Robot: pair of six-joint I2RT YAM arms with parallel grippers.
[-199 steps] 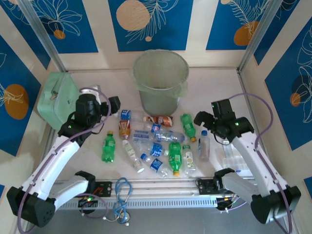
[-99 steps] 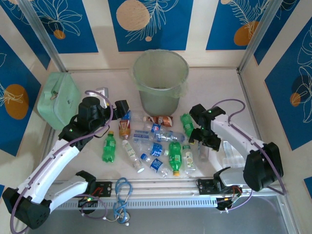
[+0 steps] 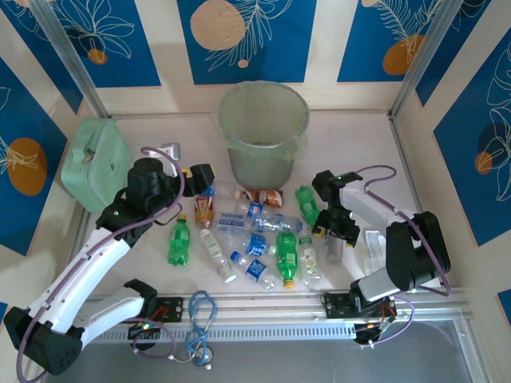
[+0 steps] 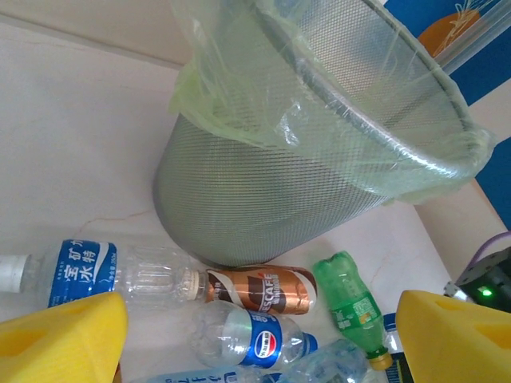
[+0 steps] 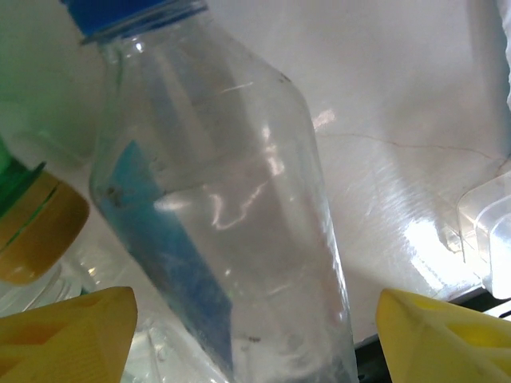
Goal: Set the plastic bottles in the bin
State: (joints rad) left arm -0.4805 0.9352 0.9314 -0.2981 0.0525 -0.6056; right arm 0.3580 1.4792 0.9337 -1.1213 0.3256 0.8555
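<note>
Plastic bottles (image 3: 286, 249) lie on their sides in a loose heap on the pale tabletop (image 3: 184, 132), on the near side of the bin and between the two arms. One of them, a clear bottle with a blue cap and a blue label (image 5: 223, 223), sits between the jaws of the right gripper (image 5: 255, 319). Its two yellow foam pads (image 5: 68, 335) are spread wide, one on each side of the bottle with a gap on both sides, so nothing is clamped. Just left of that bottle in the wrist view is a green bottle with a gold cap (image 5: 28, 215). To the right is the edge of a clear plastic box (image 5: 489, 239). From above, the right gripper (image 3: 334, 230) hangs low over the right end of the heap.

The left gripper (image 4: 262, 319) is also wide open and holds nothing. Beyond its pads lie a clear bottle with a blue-and-white label (image 4: 80, 267), a brown can (image 4: 259, 289), a clear round-shouldered bottle with a blue band (image 4: 251, 339) and a small green bottle (image 4: 351, 307). The brown one is just beside the foot of the bin (image 4: 263, 199), a round tapered bucket with a grey mesh-like wall and a pale green liner bag folded over its rim. From above, the left gripper (image 3: 200, 177) sits at the far left corner of the heap, near the bin (image 3: 259, 163). A mint-green square case (image 3: 96, 163) lies well off to the left.
</note>
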